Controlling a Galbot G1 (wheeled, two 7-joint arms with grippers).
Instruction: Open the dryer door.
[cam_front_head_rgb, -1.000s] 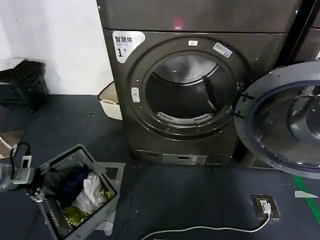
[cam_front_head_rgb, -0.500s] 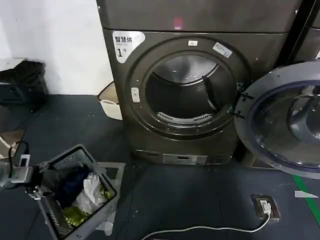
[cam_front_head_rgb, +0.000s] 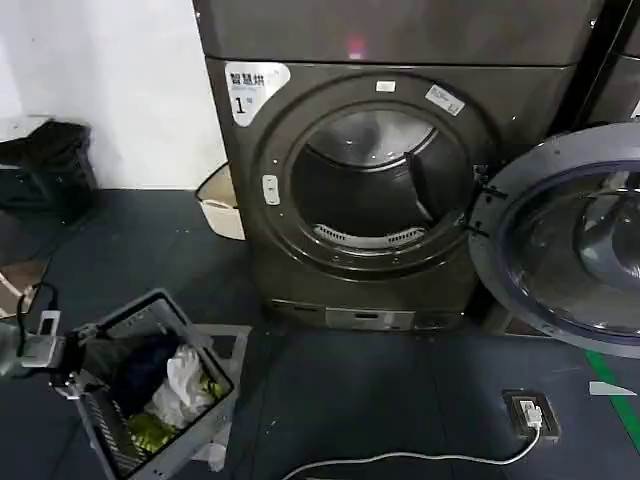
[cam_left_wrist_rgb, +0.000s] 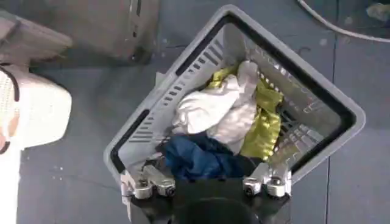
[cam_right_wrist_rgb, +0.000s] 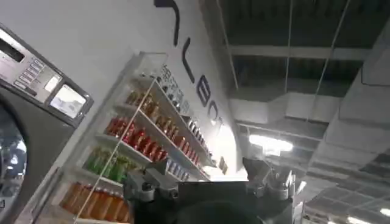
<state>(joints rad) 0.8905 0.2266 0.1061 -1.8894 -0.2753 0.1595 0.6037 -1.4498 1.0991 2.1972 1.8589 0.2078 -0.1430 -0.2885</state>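
Little has moved: left gripper (cam_left_wrist_rgb: 207, 182) drifted slightly beside the basket (cam_front_head_rgb: 200, 335), fingers wide over it. Door (cam_front_head_rgb: 490, 260) hangs fully open at the dryer's (cam_front_head_rgb: 250, 250) right. Right gripper (cam_right_wrist_rgb: 210, 182), fingers wide, holds nothing. Risk: door swinging back.

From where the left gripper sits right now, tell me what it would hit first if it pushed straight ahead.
The left gripper is open and points into the grey laundry basket. Going straight on, it would probably meet the dark blue garment first, with the white cloth just beyond; the depth is hard to judge.
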